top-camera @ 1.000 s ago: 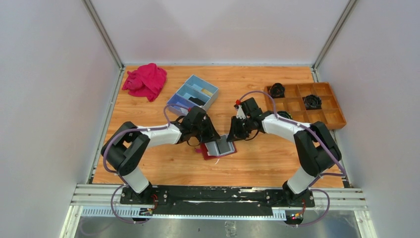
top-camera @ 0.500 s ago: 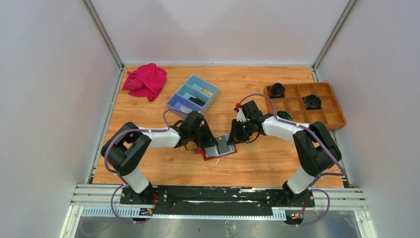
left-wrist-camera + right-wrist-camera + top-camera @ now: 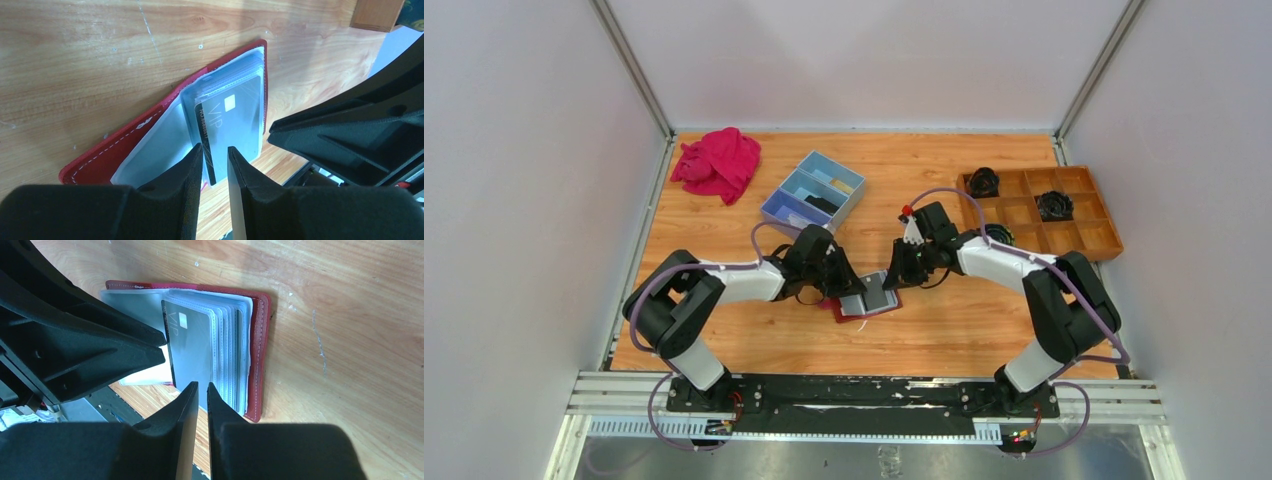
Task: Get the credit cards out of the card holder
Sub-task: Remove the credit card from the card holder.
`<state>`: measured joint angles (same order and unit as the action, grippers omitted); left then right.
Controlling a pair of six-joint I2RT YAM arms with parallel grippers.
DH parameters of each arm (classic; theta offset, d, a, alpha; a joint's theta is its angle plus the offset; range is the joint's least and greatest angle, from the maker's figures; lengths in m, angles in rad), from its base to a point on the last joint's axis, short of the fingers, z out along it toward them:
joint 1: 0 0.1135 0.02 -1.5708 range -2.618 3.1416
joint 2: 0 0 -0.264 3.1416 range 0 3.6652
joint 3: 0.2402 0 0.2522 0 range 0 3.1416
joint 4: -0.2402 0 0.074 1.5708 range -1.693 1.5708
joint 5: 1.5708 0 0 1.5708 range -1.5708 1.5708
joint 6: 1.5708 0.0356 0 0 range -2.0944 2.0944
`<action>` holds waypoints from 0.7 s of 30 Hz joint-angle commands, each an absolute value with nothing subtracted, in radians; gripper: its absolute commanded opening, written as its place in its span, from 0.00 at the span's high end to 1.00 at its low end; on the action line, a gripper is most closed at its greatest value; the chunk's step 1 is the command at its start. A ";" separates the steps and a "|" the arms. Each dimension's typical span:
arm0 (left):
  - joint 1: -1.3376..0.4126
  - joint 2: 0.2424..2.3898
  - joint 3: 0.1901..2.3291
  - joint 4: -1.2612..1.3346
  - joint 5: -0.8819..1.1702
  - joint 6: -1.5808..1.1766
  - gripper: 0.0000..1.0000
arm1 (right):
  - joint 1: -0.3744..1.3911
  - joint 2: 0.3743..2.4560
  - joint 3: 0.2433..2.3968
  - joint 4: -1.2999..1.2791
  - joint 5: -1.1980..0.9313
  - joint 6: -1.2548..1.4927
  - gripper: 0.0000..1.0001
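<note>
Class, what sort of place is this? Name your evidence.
Likely a robotics lab test cell: two arms bolted to a rail, plain white walls enclosing a wooden table, practice props like the divided tray.

The card holder (image 3: 865, 300), a dark red folder with white stitching, lies open on the wooden table (image 3: 984, 330), near its middle. Its clear grey pockets (image 3: 231, 347) are fanned upward. A grey credit card (image 3: 235, 120) marked VIP, with a small chip, lies flat inside the top pocket.
</note>
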<state>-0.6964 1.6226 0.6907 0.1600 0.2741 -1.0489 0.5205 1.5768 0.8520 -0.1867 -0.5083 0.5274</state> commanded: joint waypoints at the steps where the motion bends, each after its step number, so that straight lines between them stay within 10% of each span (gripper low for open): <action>1: -0.701 1.601 0.669 0.203 0.302 -1.051 0.72 | 0.509 1.554 0.838 -0.186 -0.492 0.535 0.85; 21: -0.699 1.648 0.640 0.250 0.304 -1.082 0.69 | 0.511 1.647 0.838 -0.156 -0.555 0.524 0.85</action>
<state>-0.6964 1.6268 0.6544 0.2329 0.3038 -1.0744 0.5205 1.6257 0.8520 -0.1562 -0.5434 0.5301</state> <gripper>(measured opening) 0.300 0.156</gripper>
